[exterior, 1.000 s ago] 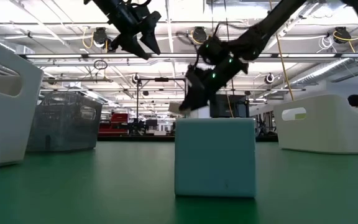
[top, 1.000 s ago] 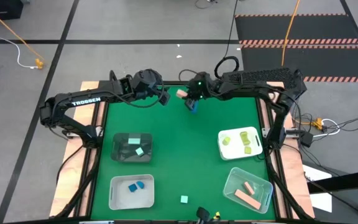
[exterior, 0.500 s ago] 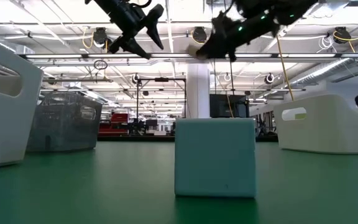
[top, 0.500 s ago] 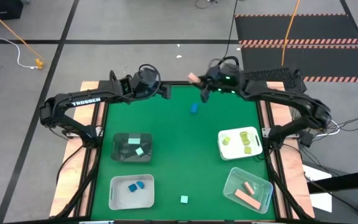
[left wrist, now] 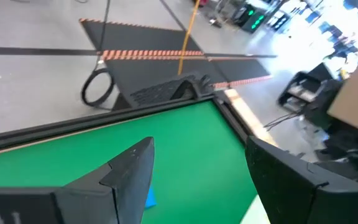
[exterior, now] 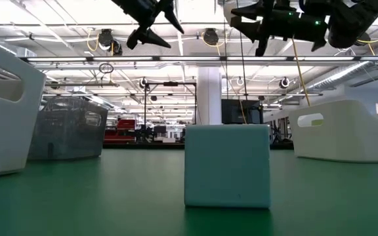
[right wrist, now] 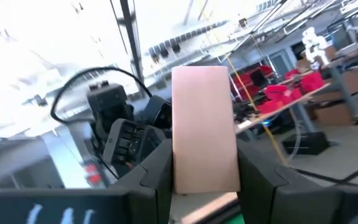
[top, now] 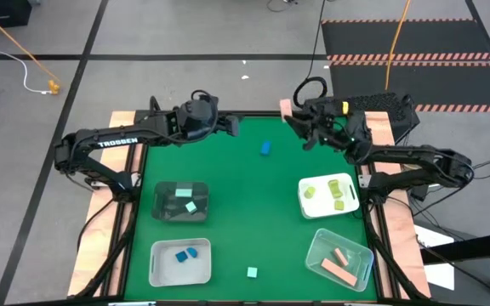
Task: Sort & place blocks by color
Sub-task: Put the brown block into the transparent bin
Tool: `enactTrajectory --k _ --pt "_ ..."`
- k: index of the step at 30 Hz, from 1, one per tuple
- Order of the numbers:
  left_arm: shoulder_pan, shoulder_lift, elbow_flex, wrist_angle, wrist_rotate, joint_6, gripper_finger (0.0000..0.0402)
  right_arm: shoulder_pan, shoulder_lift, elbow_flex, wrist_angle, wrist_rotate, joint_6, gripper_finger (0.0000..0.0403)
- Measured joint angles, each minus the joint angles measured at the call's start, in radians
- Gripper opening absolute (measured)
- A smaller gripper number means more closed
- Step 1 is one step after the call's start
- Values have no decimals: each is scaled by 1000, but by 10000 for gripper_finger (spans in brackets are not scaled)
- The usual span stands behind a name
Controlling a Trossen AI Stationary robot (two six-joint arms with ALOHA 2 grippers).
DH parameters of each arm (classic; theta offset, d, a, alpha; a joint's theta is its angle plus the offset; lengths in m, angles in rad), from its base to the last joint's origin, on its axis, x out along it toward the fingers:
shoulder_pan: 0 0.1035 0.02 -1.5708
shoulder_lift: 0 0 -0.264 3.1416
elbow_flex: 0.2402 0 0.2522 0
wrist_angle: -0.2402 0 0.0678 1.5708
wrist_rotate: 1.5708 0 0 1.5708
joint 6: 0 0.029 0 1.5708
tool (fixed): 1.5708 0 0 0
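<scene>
Salmon bar (right wrist: 205, 127) pinched in your right gripper (top: 289, 114), aloft at table's one o'clock, presumably bound for clear tray (top: 340, 258) at five; left gripper (top: 230, 126) gapes empty near twelve.

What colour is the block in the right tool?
Salmon-tan block; the right wrist view shows it best.

A: What is sitting nearest on the green table (exterior: 110, 196)?
B: A pale mint cube (exterior: 227, 165); white bins (exterior: 2, 108) are flanking it.
A: Overhead?
B: Two dark grippers are hanging, the left gripper (exterior: 166, 23) gaping.
</scene>
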Motion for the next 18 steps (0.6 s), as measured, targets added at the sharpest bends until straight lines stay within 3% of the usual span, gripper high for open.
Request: enactTrajectory --k 3,10,18 --pt "-15 0 0 32 0 -3 251 0 0 -16 34 -14 57 114" --pt "-46 0 0 62 -1 -22 251 12 -15 -16 39 -171 127 114" --pt "-103 0 0 62 -1 -24 251 26 -94 -16 -77 -557 331 114"
